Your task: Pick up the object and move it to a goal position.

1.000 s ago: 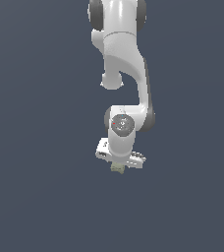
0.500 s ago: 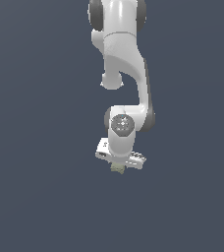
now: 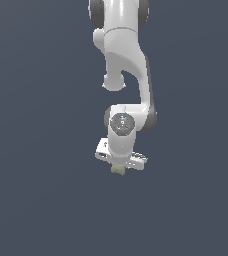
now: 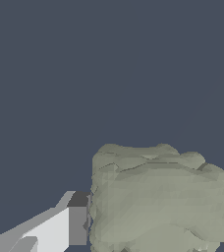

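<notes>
The exterior view looked from well back and took in much of the white arm [image 3: 123, 75], which hung down from twelve o'clock toward the centre against plain dark grey. The wrist view sat close behind the jaws, where the object [image 4: 158, 199] filled the frame toward five o'clock. Both views shared that object [image 3: 118, 170].

We see only a flat, plain dark slate-blue surface [image 3: 41, 200] apart from the task's things. It fills the exterior view from left to right and near to far, and the wrist view shows the same unmarked blue-grey field.
</notes>
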`<action>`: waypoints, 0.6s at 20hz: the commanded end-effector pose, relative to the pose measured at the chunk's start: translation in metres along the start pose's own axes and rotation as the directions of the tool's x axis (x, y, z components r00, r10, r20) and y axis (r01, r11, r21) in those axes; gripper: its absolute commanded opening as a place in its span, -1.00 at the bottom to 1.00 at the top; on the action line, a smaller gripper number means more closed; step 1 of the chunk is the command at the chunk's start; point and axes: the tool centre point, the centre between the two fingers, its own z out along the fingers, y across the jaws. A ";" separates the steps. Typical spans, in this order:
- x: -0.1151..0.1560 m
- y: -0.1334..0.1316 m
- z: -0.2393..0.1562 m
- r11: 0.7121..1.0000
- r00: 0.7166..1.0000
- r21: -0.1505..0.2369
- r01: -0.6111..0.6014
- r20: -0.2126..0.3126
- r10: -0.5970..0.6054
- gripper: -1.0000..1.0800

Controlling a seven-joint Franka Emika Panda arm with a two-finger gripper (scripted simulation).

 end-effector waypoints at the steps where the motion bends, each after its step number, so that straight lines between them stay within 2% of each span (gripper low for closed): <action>1: 0.001 0.007 -0.011 1.000 1.000 0.000 -0.001 -0.001 0.001 -1.00; 6: 0.002 0.028 -0.044 1.000 1.000 0.001 -0.001 -0.001 0.001 -1.00; 12: 0.005 0.066 -0.104 1.000 1.000 0.001 -0.001 -0.001 0.001 -1.00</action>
